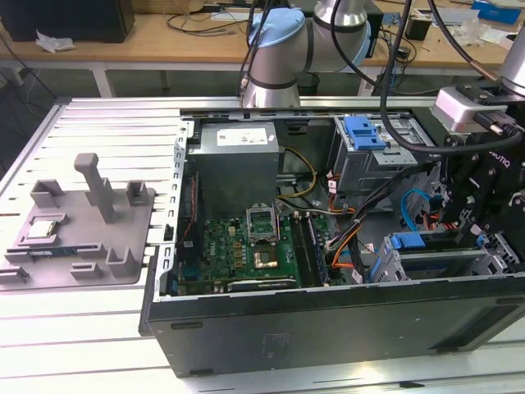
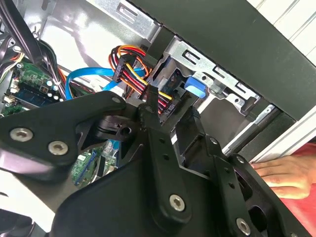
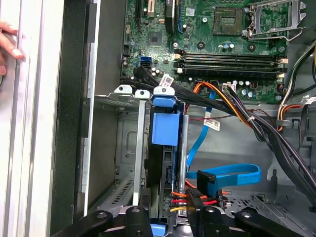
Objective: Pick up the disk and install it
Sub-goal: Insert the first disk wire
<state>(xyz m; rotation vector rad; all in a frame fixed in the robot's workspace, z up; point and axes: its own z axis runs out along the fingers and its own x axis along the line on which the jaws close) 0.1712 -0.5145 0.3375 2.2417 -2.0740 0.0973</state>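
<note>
One disk [image 1: 435, 263] matters here, and it sits low in the open computer case [image 1: 328, 328], in the drive cage [image 1: 385, 267] at about four o'clock in the exterior view, well apart from the motherboard [image 1: 246, 246] at about seven o'clock. It stands on its thin edge in a slot of that cage, and its blue carrier frame faces the inside of the case.

The gripper [image 1: 480, 226] hangs over the same corner, reaching down from about three o'clock in the exterior view, so the disk lies directly under and in front of it. In the first wrist view the black linkages straddle the disk's near end. The blue carrier and the dark body of the drive run straight away from the camera, so the long axis points from the pincer into the cage and toward the motherboard beyond. I cannot tell whether the pincer is clamped on the disk, merely around it, or apart, because the tips are hidden behind the linkages.

The bright blue data cable [image 3: 232, 175] and a bundle of red, yellow and black power wires [image 3: 197, 200] lie just beside the disk's near end, close to the pincer. A person's hand [image 3: 7, 44] rests on the table outside the case wall, well apart from the cage.

By my judgement the disk is already seated deep in its slot, with little of the carrier standing proud.
</note>
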